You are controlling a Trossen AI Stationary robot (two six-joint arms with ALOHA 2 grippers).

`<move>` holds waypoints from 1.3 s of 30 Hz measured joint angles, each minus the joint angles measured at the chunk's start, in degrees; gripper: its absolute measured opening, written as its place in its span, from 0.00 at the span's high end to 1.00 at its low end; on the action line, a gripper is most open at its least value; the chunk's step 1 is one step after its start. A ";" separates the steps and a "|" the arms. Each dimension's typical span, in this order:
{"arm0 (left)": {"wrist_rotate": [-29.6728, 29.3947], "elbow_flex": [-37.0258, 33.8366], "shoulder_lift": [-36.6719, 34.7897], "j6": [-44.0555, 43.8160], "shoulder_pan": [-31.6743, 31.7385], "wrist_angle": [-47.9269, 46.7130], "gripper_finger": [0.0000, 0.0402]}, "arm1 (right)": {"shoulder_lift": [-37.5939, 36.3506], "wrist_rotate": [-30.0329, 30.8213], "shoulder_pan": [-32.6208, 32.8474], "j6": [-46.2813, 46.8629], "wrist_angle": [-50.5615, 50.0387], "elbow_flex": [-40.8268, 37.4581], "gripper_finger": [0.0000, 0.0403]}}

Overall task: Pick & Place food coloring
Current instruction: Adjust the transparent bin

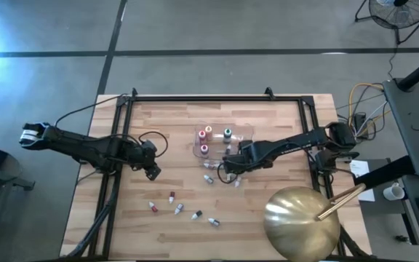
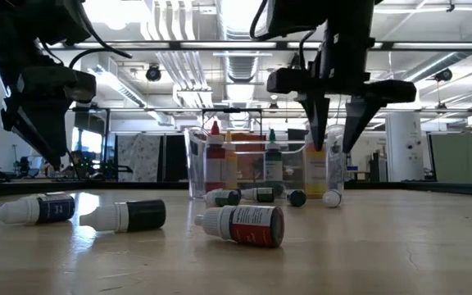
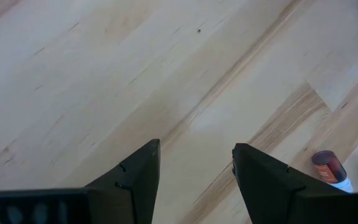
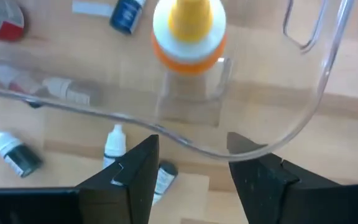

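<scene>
Directly above the near wall of the clear plastic tub (image 4: 303, 93), the right gripper (image 4: 188, 168) hangs with its two dark fingers pointing straight down, set apart with a clear gap and nothing between them. In the right wrist view the orange-capped bottle (image 4: 189, 28) stands upright inside the tub, just past the fingertips. In the low view the same gripper (image 2: 332, 135) hovers over the tub's right end, tips level with the bottle tops. Its arm reaches in low from the table's right edge, stretched nearly flat toward the middle, as the high view shows.

Around it, several food coloring bottles stand upright in the tub (image 1: 224, 138), with red and green caps showing. Small bottles (image 1: 209, 178) lie on their sides on the wood just in front of the tub, and a loose scatter of fallen bottles (image 1: 178, 209) lies nearer the front edge, well apart from either gripper.

Off to the left, the left gripper (image 1: 152, 172) is held above bare table (image 3: 104, 74), fingers spread and empty, its arm bent in from the left edge. A white-capped bottle (image 3: 330, 169) lies near it in the left wrist view. The big gold dome (image 1: 301, 222) sits at the front right corner.
</scene>
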 joint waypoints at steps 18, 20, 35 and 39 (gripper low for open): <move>0.02 0.00 0.00 0.15 0.19 0.14 0.57 | -0.07 7.46 -4.74 -13.55 10.02 -0.09 0.56; 0.02 0.00 0.00 0.13 0.19 0.15 0.57 | -0.07 7.81 -5.65 -14.59 11.79 -0.09 0.56; 1.71 0.00 0.00 -0.35 0.21 0.20 0.57 | -0.24 9.34 -11.02 -21.73 13.36 0.84 0.56; 1.92 0.00 0.00 -0.37 0.21 0.20 0.57 | -0.37 3.72 -9.10 -22.94 8.15 3.50 0.56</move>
